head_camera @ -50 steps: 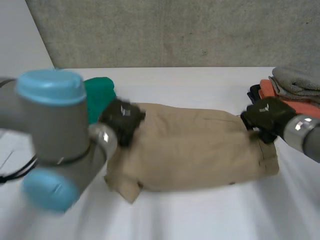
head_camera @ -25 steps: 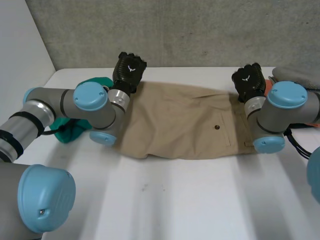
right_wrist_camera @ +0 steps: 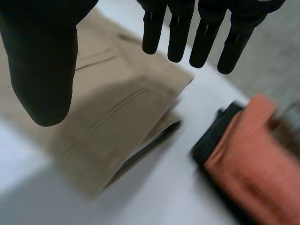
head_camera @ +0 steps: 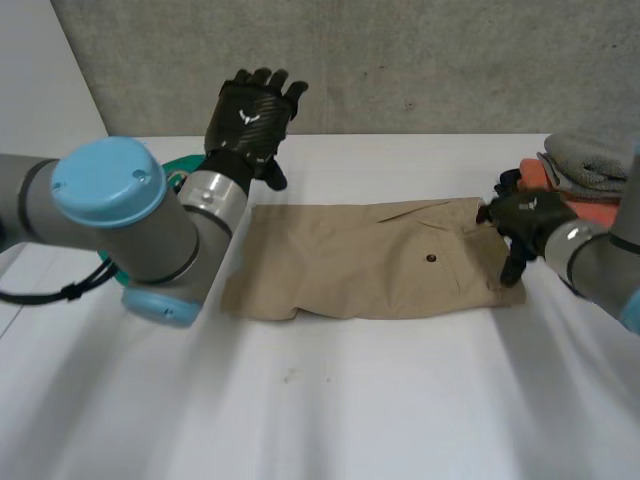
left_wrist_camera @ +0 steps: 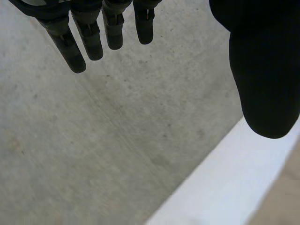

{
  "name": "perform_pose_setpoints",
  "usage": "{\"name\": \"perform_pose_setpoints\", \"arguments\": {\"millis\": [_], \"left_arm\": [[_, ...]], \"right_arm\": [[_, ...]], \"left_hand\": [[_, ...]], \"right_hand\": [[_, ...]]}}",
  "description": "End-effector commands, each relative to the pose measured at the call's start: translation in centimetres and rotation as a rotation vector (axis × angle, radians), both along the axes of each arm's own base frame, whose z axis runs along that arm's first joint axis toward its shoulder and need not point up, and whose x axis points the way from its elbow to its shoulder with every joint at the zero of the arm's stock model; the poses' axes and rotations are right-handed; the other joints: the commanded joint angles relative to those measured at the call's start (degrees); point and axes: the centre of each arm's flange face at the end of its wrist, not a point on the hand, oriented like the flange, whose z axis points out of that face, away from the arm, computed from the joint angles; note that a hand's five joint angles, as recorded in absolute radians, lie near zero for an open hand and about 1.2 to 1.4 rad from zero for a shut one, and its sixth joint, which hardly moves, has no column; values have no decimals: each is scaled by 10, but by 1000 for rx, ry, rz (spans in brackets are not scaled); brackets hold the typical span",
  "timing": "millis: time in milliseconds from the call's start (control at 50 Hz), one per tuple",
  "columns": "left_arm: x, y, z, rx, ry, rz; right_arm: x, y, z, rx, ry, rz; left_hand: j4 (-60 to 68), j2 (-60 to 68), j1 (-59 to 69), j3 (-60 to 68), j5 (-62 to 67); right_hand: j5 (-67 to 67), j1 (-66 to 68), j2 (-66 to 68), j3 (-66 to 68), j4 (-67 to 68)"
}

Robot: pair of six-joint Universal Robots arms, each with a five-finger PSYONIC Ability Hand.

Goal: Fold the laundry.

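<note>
Khaki trousers (head_camera: 370,262) lie folded flat across the middle of the white table (head_camera: 330,400). At their right end the right robot hand (head_camera: 527,222) hangs over the cloth, fingers straight and apart, gripping nothing. Just beyond it sits a stack of folded clothes (head_camera: 585,178). Farthest back, the left robot hand (head_camera: 250,110) is up in the air, fingers spread, empty.

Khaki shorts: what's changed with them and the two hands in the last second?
Both hands let go of the khaki shorts. The left hand rose toward the wall, fingers spread; the right hand shifted to the end nearest the clothes stack, fingers straight. The shorts stay folded; green cloth and stack unmoved.
</note>
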Motion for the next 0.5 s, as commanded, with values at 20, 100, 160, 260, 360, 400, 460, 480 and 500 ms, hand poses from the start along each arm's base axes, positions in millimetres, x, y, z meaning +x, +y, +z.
{"name": "perform_pose_setpoints", "arguments": {"millis": [20,100,160,260,360,400,460,480,500], "left_arm": [[9,22,-15,140,25,-17],[9,23,-22,161,21,-18],[9,23,-24,166,18,-17],[9,24,-24,169,16,-17],[12,25,-22,178,13,-12],[14,28,-20,188,7,-12],[18,34,-9,194,10,-12],[19,35,-7,200,10,-12],[20,37,-6,207,11,-14]], "right_arm": [[-8,3,-23,56,-20,8],[-7,-11,-46,22,-22,8],[-7,-17,-51,-11,-23,1],[-12,-22,-50,-64,5,-45],[-30,-20,-44,-65,36,-102],[-37,-17,-19,-133,84,-103],[-43,-14,0,-192,160,-92],[-43,-12,8,-230,217,-74],[-43,-12,11,-248,246,-65]], "left_hand": [[-15,-18,-11,-22,-30],[-15,-18,-11,-22,-30],[-15,-18,-11,-22,-30],[-15,-18,-11,-22,-30],[-15,-18,-11,-22,-30],[-15,-18,-11,-22,-30],[-15,-18,-11,-22,-30],[-15,-18,-11,-22,-30],[-15,-18,-11,-22,-30]], "right_hand": [[56,63,72,64,63],[108,115,124,116,114],[426,433,442,435,433],[555,562,571,563,562],[555,562,571,563,562],[555,562,571,563,562],[555,562,571,563,562],[555,562,571,563,562],[555,562,571,563,562]]}}
